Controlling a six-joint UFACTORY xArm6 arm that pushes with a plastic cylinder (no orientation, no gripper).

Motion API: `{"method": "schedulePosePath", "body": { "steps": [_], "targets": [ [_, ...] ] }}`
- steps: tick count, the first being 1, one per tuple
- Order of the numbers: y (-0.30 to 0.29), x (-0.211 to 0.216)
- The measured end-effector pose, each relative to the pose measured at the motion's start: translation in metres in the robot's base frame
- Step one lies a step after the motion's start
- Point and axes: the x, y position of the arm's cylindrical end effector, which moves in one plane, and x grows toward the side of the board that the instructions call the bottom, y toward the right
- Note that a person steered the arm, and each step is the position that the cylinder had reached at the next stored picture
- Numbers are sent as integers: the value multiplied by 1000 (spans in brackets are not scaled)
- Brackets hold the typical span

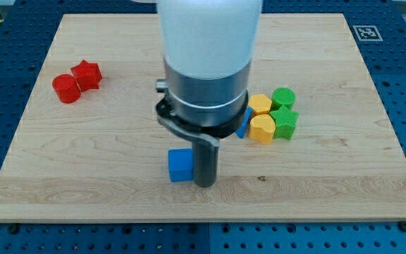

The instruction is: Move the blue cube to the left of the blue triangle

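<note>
The blue cube [180, 165] sits on the wooden board [83, 162] below the view's middle. My tip [204, 183] stands right beside it, on its right side, touching or nearly touching. The blue triangle [244, 122] is mostly hidden behind the arm's body; only a sliver shows up and to the right of the cube, next to the yellow blocks.
Two yellow blocks [260, 104] [262, 129] and two green blocks [283, 97] [285, 121] cluster at the right of the middle. A red cylinder [65, 88] and a red star [87, 74] sit at the upper left. The arm's white and grey body [206, 63] covers the board's middle top.
</note>
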Motion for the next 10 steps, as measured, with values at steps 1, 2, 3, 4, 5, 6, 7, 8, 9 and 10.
{"method": "schedulePosePath", "body": {
  "steps": [1,2,3,4,5,6,7,8,9,10],
  "targets": [
    [-24,6],
    [-44,-12],
    [-44,-15],
    [-48,-15],
    [-64,-15],
    [-55,-26],
    [-86,-24],
    [-116,-31],
    [-90,-47],
    [-83,-45]
  ]
}}
